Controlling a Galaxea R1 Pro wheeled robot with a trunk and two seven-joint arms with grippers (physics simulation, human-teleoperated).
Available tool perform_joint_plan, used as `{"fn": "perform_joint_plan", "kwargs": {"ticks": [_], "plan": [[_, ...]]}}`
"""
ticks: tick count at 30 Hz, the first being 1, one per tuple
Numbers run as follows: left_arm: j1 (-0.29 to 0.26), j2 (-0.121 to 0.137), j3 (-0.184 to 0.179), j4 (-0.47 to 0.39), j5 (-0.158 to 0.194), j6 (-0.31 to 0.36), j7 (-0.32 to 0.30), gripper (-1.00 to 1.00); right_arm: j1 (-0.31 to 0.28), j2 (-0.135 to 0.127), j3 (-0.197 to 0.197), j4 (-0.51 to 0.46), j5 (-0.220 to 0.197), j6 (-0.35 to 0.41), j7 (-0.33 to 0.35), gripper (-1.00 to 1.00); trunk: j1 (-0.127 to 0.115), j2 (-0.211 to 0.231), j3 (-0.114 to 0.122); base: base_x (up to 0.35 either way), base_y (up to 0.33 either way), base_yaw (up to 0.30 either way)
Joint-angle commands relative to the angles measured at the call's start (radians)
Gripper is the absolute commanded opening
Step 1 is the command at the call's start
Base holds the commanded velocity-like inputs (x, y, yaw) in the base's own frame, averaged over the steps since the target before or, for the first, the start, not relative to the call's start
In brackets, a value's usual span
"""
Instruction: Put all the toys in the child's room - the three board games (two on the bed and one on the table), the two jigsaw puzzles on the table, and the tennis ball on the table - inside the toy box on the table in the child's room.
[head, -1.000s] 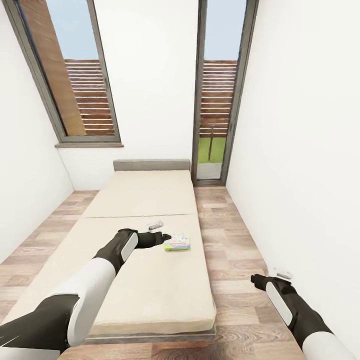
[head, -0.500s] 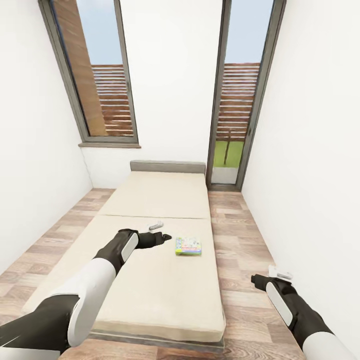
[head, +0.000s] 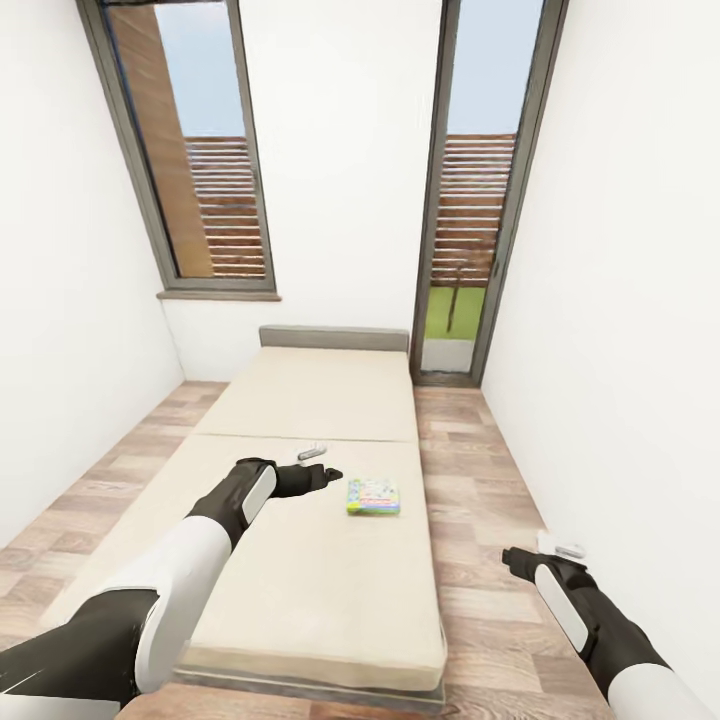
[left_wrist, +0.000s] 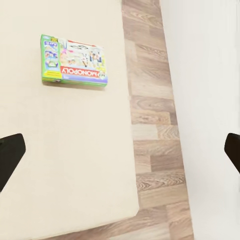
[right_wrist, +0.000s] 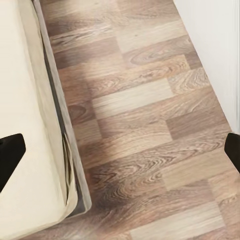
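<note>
Board game: one green-and-white box lies flat on the beige mattress of the bed, centre of the head view, near the mattress edge toward the frame's right. In the left wrist view the board game sits upper left, with wooden floor beyond the mattress edge.

Left gripper hovers over the mattress, just left of the box in the head view. Its dark fingertips stand at opposite edges of the left wrist view, so the fingers are spread wide with nothing between them.

Right gripper hangs over the floor at lower right, likewise spread and empty.

Judgement: the left arm is nearer. The box's long axis runs left-right across the head view, so a short rightward reach should meet its short end.
</note>
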Motion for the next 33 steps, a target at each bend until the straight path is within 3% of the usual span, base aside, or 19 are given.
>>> {"fn": "perform_joint_plan", "kwargs": {"ticks": [1,10,22,33], "plan": [[-0.001,-0.001,0.006,-0.001,0.002,0.008,-0.001,1.0,-0.001,-0.002,0.006,-0.001,-0.01,0.002,-0.009,1.0,0.001,-0.002,-0.001,0.0,-0.203,-0.176],[-0.001,-0.001,0.006,-0.001,0.002,0.008,-0.001,1.0,-0.001,-0.002,0.006,-0.001,-0.01,0.0,-0.005,1.0,0.001,-0.002,0.008,0.0,-0.087,-0.173],[-0.001,0.0,0.006,-0.001,0.002,0.008,-0.002,1.0,-0.001,-0.001,0.007,-0.002,-0.01,0.0,-0.005,1.0,0.001,-0.002,0.009,0.105,-0.083,-0.03],[-0.001,0.001,0.006,-0.001,0.002,0.008,-0.002,1.0,-0.001,0.001,0.008,-0.001,-0.01,0.0,-0.005,1.0,0.001,-0.002,0.009,0.035,-0.071,-0.183]]}}
